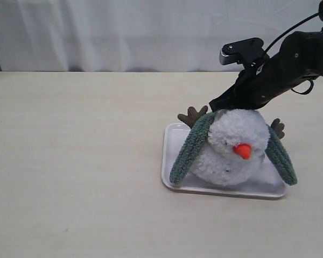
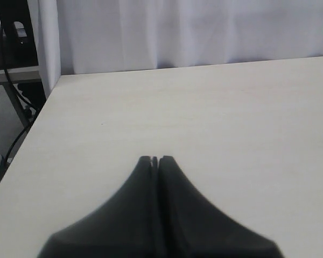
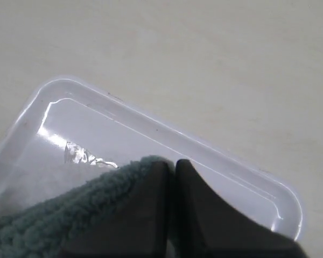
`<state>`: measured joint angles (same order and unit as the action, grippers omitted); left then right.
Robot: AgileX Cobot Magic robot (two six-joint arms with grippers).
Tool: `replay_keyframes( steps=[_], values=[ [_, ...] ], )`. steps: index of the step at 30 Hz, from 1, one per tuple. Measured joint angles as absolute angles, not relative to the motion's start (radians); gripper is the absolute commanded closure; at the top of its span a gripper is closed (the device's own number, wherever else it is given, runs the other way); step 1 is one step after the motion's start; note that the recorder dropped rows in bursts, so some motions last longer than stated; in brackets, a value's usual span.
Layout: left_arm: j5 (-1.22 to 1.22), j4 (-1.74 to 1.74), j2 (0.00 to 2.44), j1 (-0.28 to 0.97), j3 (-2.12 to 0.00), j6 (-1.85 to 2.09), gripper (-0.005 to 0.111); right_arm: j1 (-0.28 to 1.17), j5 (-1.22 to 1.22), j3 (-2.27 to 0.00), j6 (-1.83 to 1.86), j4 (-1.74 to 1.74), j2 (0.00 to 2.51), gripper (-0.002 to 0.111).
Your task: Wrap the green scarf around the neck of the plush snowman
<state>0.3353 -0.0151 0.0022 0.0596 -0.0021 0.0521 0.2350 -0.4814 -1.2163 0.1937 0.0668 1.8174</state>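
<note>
The plush snowman (image 1: 234, 148) lies in a clear tray (image 1: 171, 181), its orange nose toward the camera. The green scarf (image 1: 187, 153) runs behind its head, and one end hangs down each side; the right end (image 1: 281, 158) reaches the tray's edge. The neck is hidden behind the head. My right gripper (image 1: 219, 104) sits just behind the top of the head. In the right wrist view, the right gripper (image 3: 173, 164) is shut with the fuzzy scarf (image 3: 70, 215) pinched at its tips, above the tray (image 3: 151, 129). My left gripper (image 2: 155, 159) is shut on nothing over bare table.
The brown twig arms (image 1: 192, 116) stick out at the tray's back edge. A white curtain (image 1: 124, 32) hangs behind the table. In the left wrist view the table's edge (image 2: 40, 115) drops off beside a dark stand (image 2: 13, 32).
</note>
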Motion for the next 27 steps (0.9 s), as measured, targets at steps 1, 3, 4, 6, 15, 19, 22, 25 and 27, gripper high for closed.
replay_keyframes(
  steps=[1, 3, 4, 6, 15, 19, 22, 25, 27],
  values=[
    [0.335, -0.015, 0.002, 0.06, -0.002, 0.052, 0.107, 0.235, -0.486, -1.216, 0.194, 0.067, 1.817, 0.104],
    [0.335, -0.015, 0.002, 0.06, -0.002, 0.052, 0.107, 0.235, -0.499, -1.216, 0.194, 0.067, 1.813, 0.104],
    [0.335, -0.015, 0.002, 0.06, -0.002, 0.052, 0.107, 0.235, -0.504, -1.216, 0.198, 0.067, 1.807, 0.104],
    [0.335, -0.015, 0.002, 0.06, -0.002, 0.052, 0.107, 0.235, -0.51, -1.212, 0.2, 0.067, 1.792, 0.104],
    [0.335, -0.015, 0.002, 0.06, -0.002, 0.052, 0.107, 0.235, -0.578, -1.212, 0.269, 0.167, 1.688, 0.076],
    [0.335, -0.015, 0.002, 0.06, -0.002, 0.052, 0.107, 0.235, -0.635, -1.212, 0.272, 0.175, 1.665, 0.064],
    [0.335, -0.015, 0.002, 0.06, -0.002, 0.052, 0.107, 0.235, -0.66, -1.212, 0.272, 0.175, 1.647, 0.061],
    [0.335, -0.015, 0.002, 0.06, -0.002, 0.052, 0.107, 0.235, -0.691, -1.212, 0.266, 0.173, 1.631, 0.061],
    [0.335, -0.015, 0.002, 0.06, -0.002, 0.052, 0.107, 0.235, -0.705, -1.212, 0.245, 0.171, 1.619, 0.061]
  ],
)
